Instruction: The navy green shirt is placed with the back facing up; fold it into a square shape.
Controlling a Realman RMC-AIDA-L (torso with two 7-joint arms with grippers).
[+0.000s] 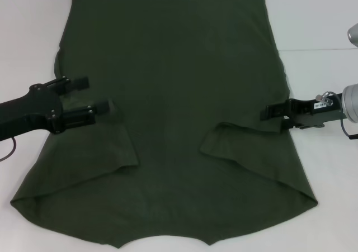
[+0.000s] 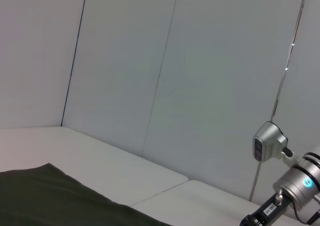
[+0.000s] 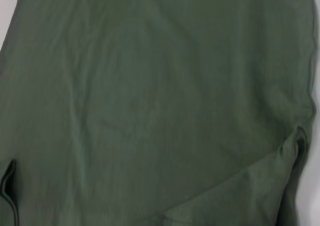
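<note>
You had a white table (image 1: 324, 34) with a seam line running toward its right edge, and pale wall panels (image 2: 200, 75) rose behind its far edge.

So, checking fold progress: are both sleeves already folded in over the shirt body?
Yes, in the head view both sleeves lie folded inward on the navy green shirt.

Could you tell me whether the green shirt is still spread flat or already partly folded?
Partly folded: both sleeves of the navy green shirt are turned inward over the body, while the rest lies flat. The left gripper and right gripper are at its side edges.
</note>
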